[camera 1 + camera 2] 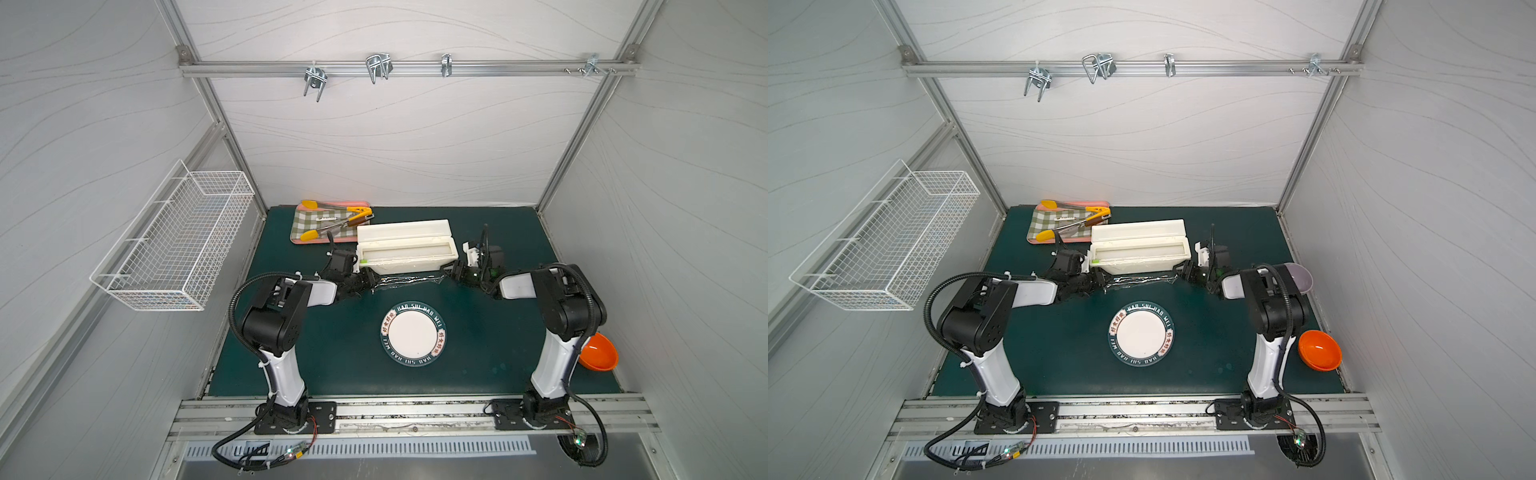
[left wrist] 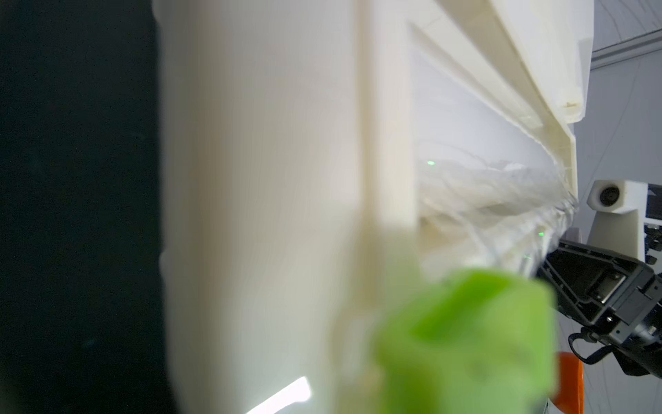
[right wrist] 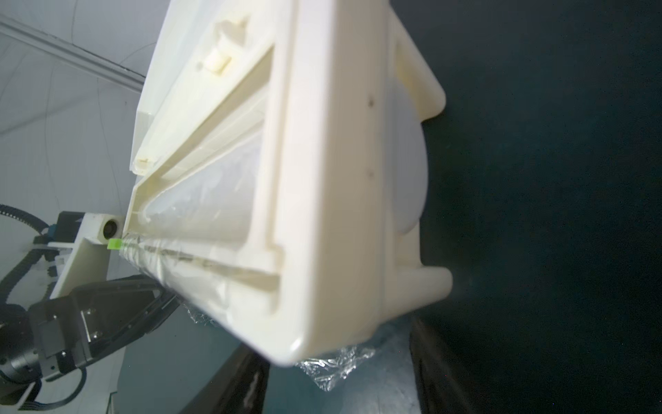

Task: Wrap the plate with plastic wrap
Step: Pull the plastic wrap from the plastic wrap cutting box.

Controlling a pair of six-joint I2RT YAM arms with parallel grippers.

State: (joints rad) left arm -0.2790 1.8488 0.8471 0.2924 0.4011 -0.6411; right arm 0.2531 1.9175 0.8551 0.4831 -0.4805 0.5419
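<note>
The plate [image 1: 413,334] [image 1: 1143,337], white with a dark green lettered rim, lies flat on the green mat between my two arms. Behind it a crinkled strip of plastic wrap [image 1: 405,280] [image 1: 1138,281] runs along the front of the open white dispenser box [image 1: 405,247]. My left gripper [image 1: 366,279] is at the strip's left end; its wrist view is blurred by the box [image 2: 268,179] and a green tab [image 2: 465,340], so its jaws do not show. My right gripper [image 1: 448,272] [image 3: 340,376] is at the right end, fingers [image 3: 430,358] apart, with a wrap corner [image 3: 333,365] between them.
At the back left lies a pink tray [image 1: 303,239] with a checked cloth and yellow tongs [image 1: 332,222]. An orange bowl [image 1: 1320,350] and a purple bowl [image 1: 1300,277] sit by the right arm. A wire basket [image 1: 174,241] hangs on the left wall.
</note>
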